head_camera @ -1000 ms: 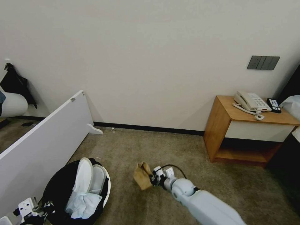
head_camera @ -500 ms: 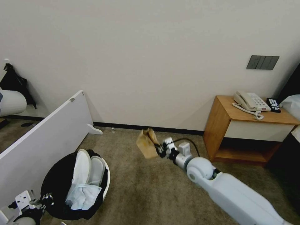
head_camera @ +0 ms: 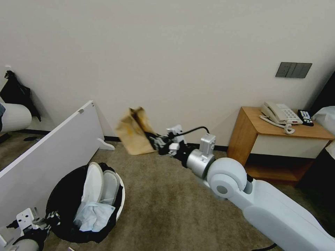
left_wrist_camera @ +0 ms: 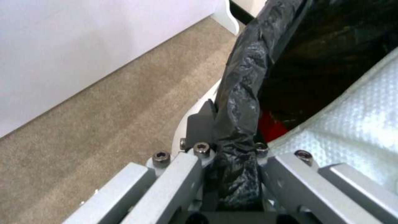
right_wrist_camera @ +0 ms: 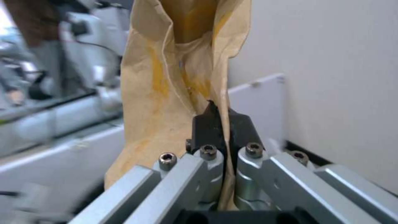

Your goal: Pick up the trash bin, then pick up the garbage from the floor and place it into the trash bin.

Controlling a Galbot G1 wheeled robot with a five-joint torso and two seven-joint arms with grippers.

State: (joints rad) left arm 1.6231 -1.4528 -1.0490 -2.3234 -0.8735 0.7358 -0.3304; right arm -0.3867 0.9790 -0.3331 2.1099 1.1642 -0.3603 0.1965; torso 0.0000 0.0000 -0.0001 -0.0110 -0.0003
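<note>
At the lower left of the head view we see our left gripper clenched on the black-bag rim of one small round white plastic trash bin; in the left wrist view its fingers pinch the crinkly liner. The bin holds two white slippers, one crumpled white tissue and something red deep inside. At the frame's centre, our right gripper grasps one brown paper bag by its edge, held in the air above the beige-brown carpet floor. At the right, one wooden bedside table carries one white telephone and one black remote.
</note>
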